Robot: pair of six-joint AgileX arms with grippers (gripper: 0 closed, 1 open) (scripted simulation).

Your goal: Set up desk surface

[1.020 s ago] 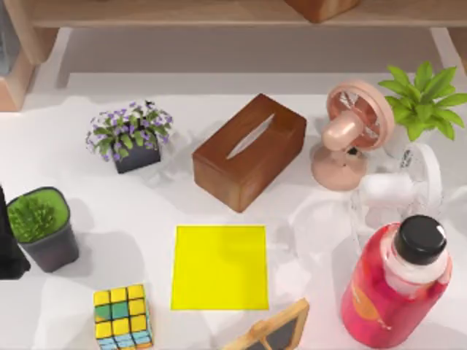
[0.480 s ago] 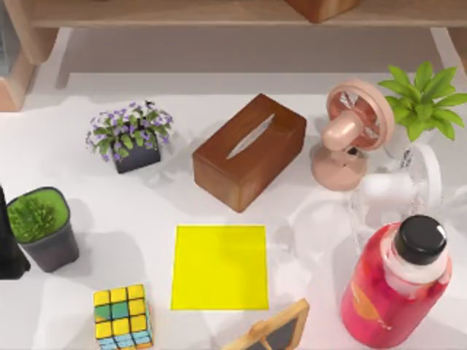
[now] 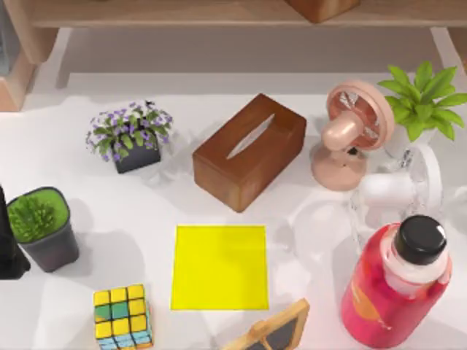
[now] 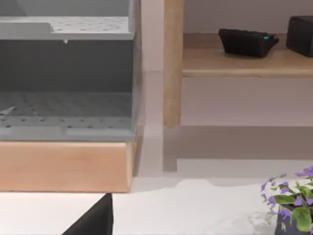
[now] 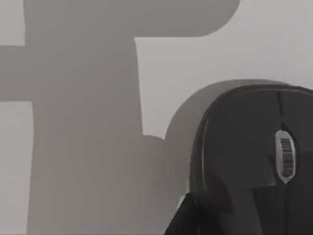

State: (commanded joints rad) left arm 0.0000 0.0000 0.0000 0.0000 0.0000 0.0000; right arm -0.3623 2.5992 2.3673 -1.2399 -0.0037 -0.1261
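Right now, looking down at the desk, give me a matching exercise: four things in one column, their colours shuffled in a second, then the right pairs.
Things:
1. tissue box
2. square mat
3. small fan
4. bottle cap

Colours:
A. pink
B. black
C. dark brown wood
D. yellow

Pairs: 1-C, 2-D, 3-A, 4-B

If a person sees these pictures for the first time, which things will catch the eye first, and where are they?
The bright yellow mat lies near the front middle of the white desk surface, with a brown tissue box just behind it. A big red bottle with a black cap stands at the front right, and a pink fan stands behind it. A colourful puzzle cube sits at the front left.
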